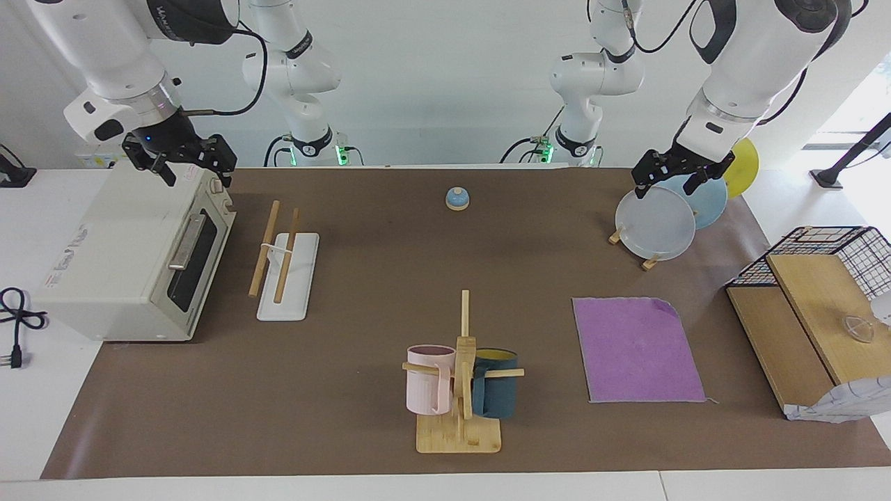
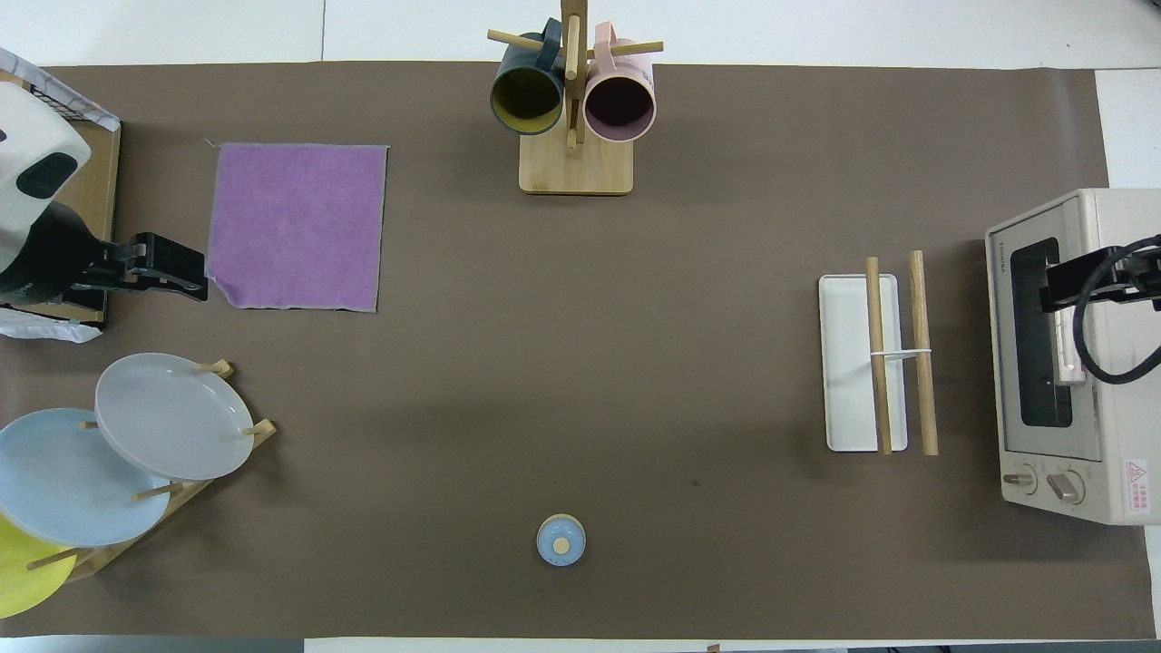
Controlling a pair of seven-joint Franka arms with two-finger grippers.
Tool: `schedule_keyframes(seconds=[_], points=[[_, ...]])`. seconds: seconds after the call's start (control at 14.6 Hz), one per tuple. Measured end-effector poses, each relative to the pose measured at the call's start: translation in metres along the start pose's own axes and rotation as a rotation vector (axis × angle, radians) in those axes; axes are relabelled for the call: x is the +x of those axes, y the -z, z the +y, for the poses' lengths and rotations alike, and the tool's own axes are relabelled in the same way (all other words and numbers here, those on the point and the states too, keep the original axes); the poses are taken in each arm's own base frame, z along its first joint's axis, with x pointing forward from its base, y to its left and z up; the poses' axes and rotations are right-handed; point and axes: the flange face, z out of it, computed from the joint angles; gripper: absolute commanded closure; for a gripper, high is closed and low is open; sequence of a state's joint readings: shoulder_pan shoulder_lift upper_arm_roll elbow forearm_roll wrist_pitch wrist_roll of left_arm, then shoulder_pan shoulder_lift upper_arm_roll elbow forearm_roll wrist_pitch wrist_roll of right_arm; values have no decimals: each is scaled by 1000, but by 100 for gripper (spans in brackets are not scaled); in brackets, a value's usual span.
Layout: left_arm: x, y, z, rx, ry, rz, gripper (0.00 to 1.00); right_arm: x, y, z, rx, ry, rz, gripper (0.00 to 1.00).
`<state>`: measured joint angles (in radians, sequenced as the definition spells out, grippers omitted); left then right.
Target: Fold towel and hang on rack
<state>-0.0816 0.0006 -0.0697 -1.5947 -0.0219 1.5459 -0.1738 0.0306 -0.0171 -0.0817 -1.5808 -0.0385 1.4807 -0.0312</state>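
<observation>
Both grippers spread wide, holding nothing: left gripper point(image 1: 674, 178) beside the plate stand point(image 1: 647, 263), right gripper point(image 1: 182, 162) over the toaster oven point(image 1: 125, 257). Towel point(image 1: 637, 351) flat, untouched; rack point(image 1: 287, 275) beside the oven.

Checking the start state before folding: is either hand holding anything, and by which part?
Nothing is held. The left hand is open beside the wooden plate stand; the right hand is open over the white toaster oven. The square purple towel lies flat, untouched.

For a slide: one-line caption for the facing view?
Purple towel lies flat, unfolded; rack bare; both open pincers, left and right, raised.
</observation>
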Motion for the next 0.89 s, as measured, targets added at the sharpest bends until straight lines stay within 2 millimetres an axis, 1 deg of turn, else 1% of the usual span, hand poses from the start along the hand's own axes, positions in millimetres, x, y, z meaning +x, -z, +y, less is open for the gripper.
schedule_keyframes(seconds=[0.07, 0.14, 0.21, 0.34, 0.41, 0.55, 0.68, 0.82, 0.89], points=[[5, -3, -7, -4, 16, 22, 0, 0, 0, 0, 0, 0, 0, 0], [11, -10, -20, -9, 41, 44, 0, 0, 0, 0, 0, 0, 0, 0], [16, -24, -33, -11, 64, 56, 0, 0, 0, 0, 0, 0, 0, 0], [26, -66, -55, -14, 104, 75, 0, 0, 0, 0, 0, 0, 0, 0], [30, -93, -65, -15, 121, 75, 0, 0, 0, 0, 0, 0, 0, 0], [39, -150, -80, -16, 146, 73, 0, 0, 0, 0, 0, 0, 0, 0], [47, -198, -94, -19, 163, 81, 0, 0, 0, 0, 0, 0, 0, 0], [52, -234, -102, -21, 173, 76, 0, 0, 0, 0, 0, 0, 0, 0], [55, -247, -103, -21, 176, 68, 0, 0, 0, 0, 0, 0, 0, 0]])
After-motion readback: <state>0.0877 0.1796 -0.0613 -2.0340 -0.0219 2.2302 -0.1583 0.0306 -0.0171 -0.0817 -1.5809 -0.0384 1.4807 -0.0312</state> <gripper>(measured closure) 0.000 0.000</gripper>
